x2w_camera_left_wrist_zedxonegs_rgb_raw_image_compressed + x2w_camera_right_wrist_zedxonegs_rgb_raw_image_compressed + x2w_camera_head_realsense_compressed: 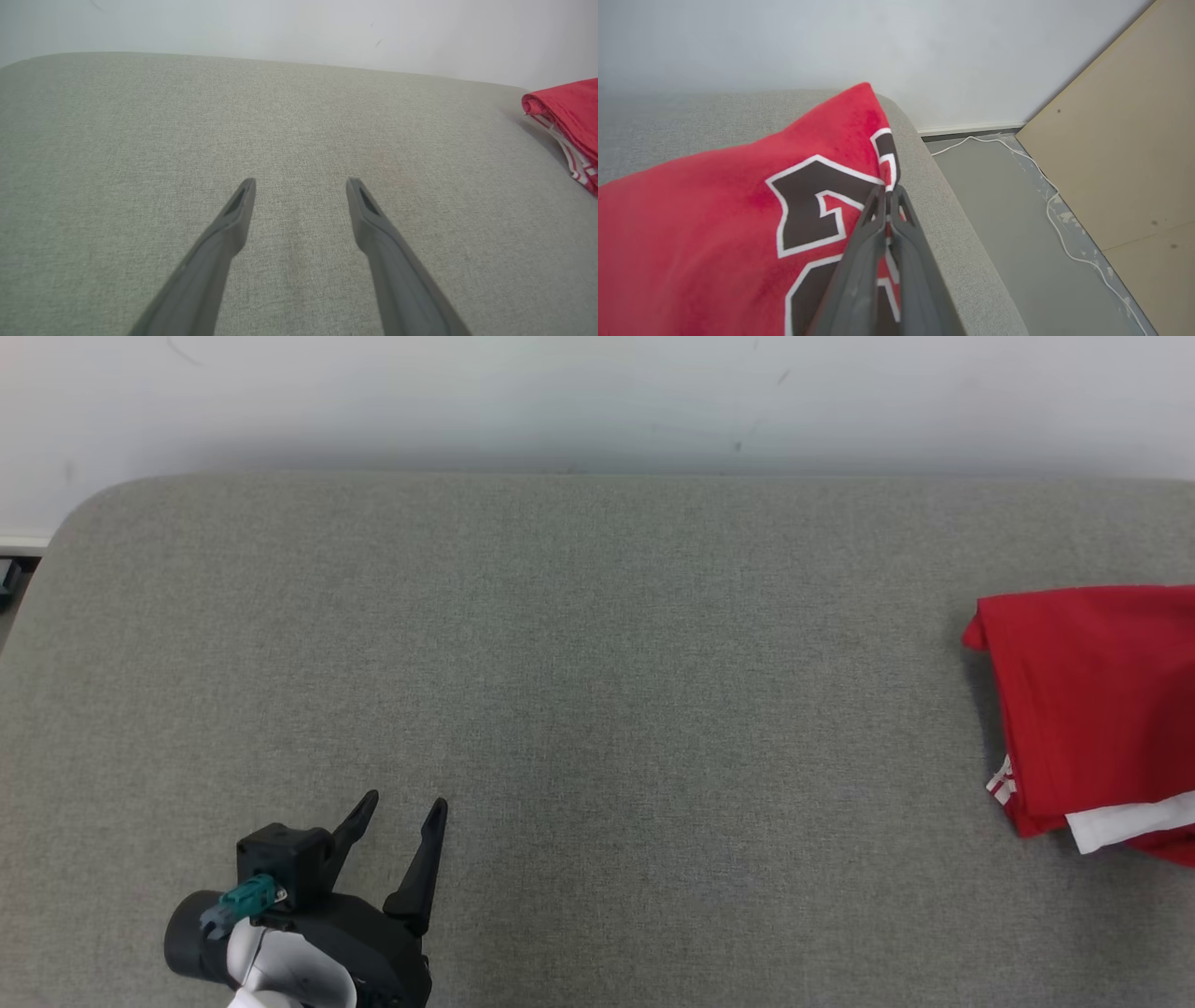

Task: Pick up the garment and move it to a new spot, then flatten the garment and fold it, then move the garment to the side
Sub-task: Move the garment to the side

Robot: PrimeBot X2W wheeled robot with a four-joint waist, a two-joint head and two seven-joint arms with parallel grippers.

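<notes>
Two grippers differ: nearest, the left gripper hovers wide-jawed over the grey cushion, while at its far right edge the right gripper, jaws pinched on the folded red garment, should slide it low, stopping before the drop.

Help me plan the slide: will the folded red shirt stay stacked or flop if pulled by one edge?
Probably floppy: the shirt lies in soft, uneven layers, a white layer poking out. Pulled by the right tool at one edge, the layers may shift. The woven cushion likely adds drag.
</notes>
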